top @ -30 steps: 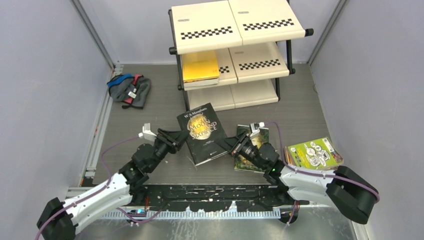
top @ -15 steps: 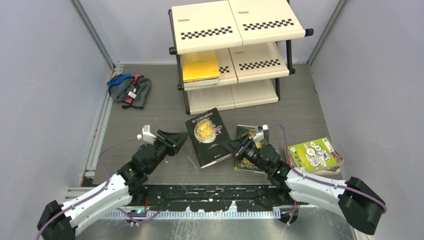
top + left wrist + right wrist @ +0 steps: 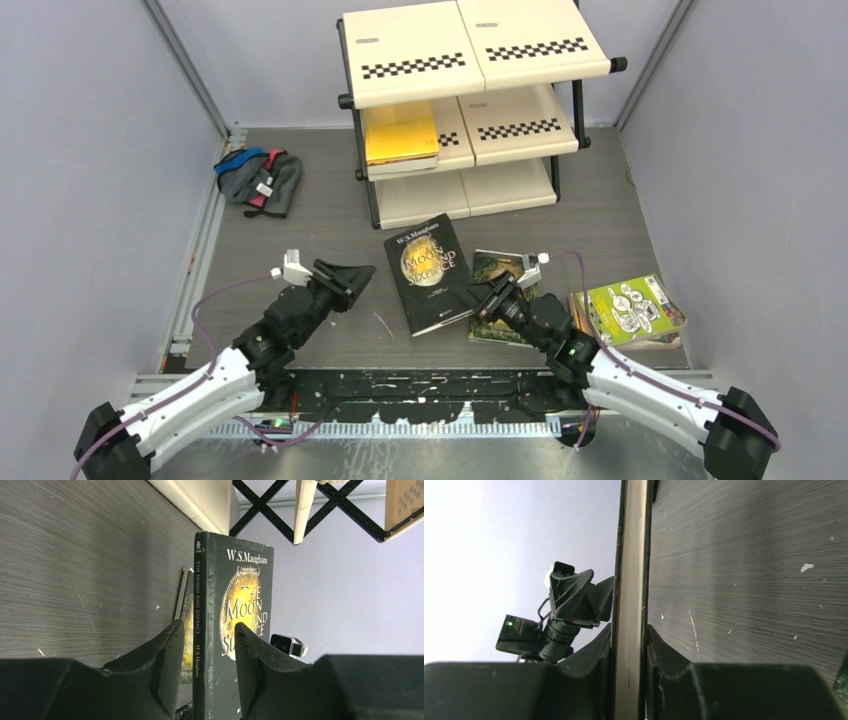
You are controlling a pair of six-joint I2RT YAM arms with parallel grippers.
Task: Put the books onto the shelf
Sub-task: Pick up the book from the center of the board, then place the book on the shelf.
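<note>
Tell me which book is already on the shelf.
The yellow-covered book, on the middle tier of the shelf, left side. The black book, dark green book and lime green book are all off it.

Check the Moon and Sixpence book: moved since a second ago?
Yes. The black book shifted right: its top-left corner sat left of the front-left leg of the shelf, now right of it. The right claw grips it.

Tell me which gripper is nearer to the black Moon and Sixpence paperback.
Right. The right gripper clamps the black Moon and Sixpence paperback by its right edge; the left gripper stands open to the book's left, apart from it.
</note>
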